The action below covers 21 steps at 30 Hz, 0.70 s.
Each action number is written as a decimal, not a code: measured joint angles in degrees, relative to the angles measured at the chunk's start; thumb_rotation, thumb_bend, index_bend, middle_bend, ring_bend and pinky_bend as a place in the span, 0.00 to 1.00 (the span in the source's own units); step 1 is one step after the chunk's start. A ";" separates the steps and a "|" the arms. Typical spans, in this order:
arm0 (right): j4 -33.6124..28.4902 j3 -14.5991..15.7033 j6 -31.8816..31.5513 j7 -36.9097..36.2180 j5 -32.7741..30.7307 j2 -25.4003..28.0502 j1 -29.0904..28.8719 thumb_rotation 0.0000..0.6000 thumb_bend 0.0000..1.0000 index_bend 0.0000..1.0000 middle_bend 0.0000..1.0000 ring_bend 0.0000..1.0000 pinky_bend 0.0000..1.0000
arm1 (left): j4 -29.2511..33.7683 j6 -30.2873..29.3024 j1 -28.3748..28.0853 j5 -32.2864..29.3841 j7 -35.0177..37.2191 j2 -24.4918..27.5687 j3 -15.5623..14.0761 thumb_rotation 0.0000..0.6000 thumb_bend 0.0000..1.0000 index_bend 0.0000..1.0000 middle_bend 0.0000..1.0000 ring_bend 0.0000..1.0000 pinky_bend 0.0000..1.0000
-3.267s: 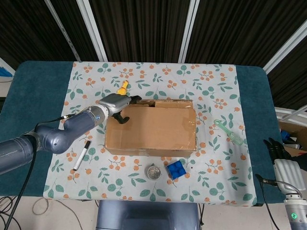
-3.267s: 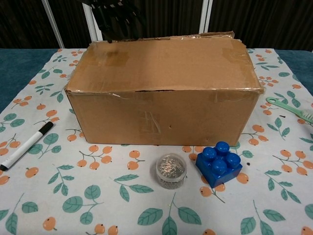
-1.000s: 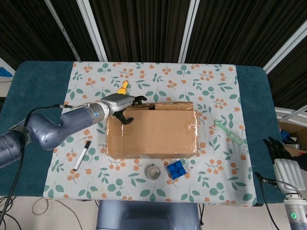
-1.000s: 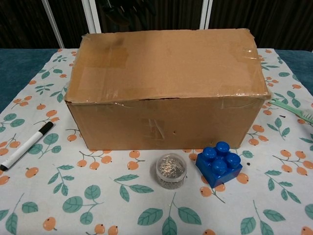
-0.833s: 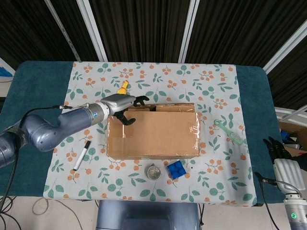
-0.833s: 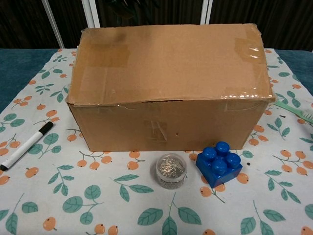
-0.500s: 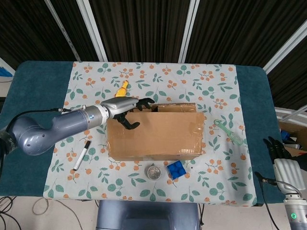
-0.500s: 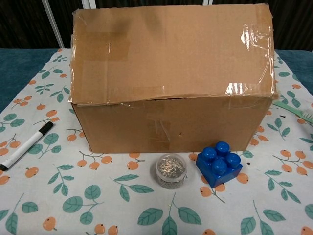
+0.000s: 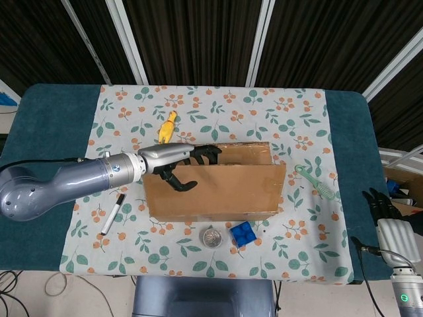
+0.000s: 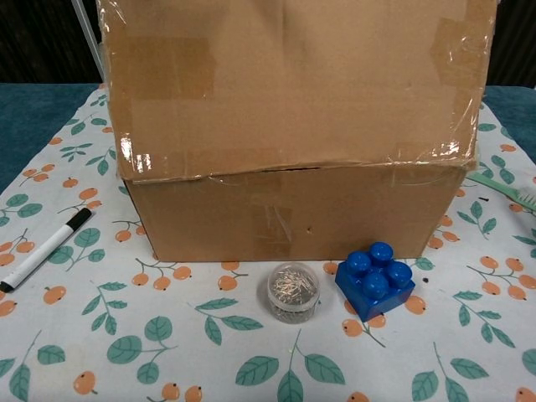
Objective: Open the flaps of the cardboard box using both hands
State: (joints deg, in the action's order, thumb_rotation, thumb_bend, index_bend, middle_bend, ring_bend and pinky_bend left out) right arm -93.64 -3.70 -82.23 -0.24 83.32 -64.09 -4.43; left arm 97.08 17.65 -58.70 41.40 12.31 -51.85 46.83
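Observation:
The cardboard box stands mid-table on the floral cloth. Its near top flap is lifted almost upright. My left hand grips that flap's free edge at its left end, fingers hooked over the top and thumb on the outer face. In the chest view the raised flap fills the upper frame above the box front and hides the left hand. My right hand hangs off the table's right edge, fingers apart and holding nothing.
In front of the box sit a small jar of paper clips and a blue toy brick. A black marker lies to the left, a green brush to the right, and a yellow toy lies behind.
My left hand has pulled the near flap up from nearly flat to almost upright and slid rightward along its edge. The right hand has not moved.

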 measured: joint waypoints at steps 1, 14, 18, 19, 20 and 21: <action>0.02 0.00 0.00 -0.01 0.02 -0.01 -0.01 1.00 0.23 0.00 0.00 0.00 0.19 | 0.51 0.88 0.82 -0.77 -0.35 -0.06 1.09 1.00 0.46 0.03 0.13 0.18 0.33; 0.25 0.03 -0.17 0.07 0.26 -0.09 0.01 1.00 0.23 0.00 0.00 0.00 0.19 | 5.39 8.81 8.86 -6.91 -5.96 -1.34 9.21 1.00 0.46 0.03 0.13 0.18 0.33; 0.27 0.04 -0.22 0.05 0.28 -0.09 0.04 1.00 0.23 0.00 0.00 0.00 0.19 | 6.68 10.48 10.63 -7.87 -6.87 -1.79 9.33 1.00 0.46 0.03 0.13 0.18 0.33; 0.25 0.03 -0.22 0.03 0.24 -0.09 0.05 1.00 0.23 0.00 0.00 0.00 0.19 | 6.96 10.88 11.07 -8.08 -7.14 -1.97 9.10 1.00 0.46 0.03 0.13 0.18 0.33; 0.26 0.01 -0.23 0.04 0.20 -0.09 0.06 1.00 0.23 0.00 0.00 0.00 0.19 | 7.13 11.07 11.37 -8.24 -7.26 -2.12 8.90 1.00 0.46 0.03 0.13 0.18 0.33; 0.28 0.01 -0.22 0.05 0.19 -0.10 0.05 1.00 0.23 0.00 0.00 0.00 0.19 | 7.26 11.29 11.62 -8.40 -7.35 -2.25 8.71 1.00 0.46 0.03 0.12 0.18 0.33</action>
State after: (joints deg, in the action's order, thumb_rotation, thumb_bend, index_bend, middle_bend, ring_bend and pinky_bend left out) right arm -93.37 -3.69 -82.44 -0.19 83.51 -64.19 -4.38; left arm 104.34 28.94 -47.08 33.00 4.96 -54.10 55.54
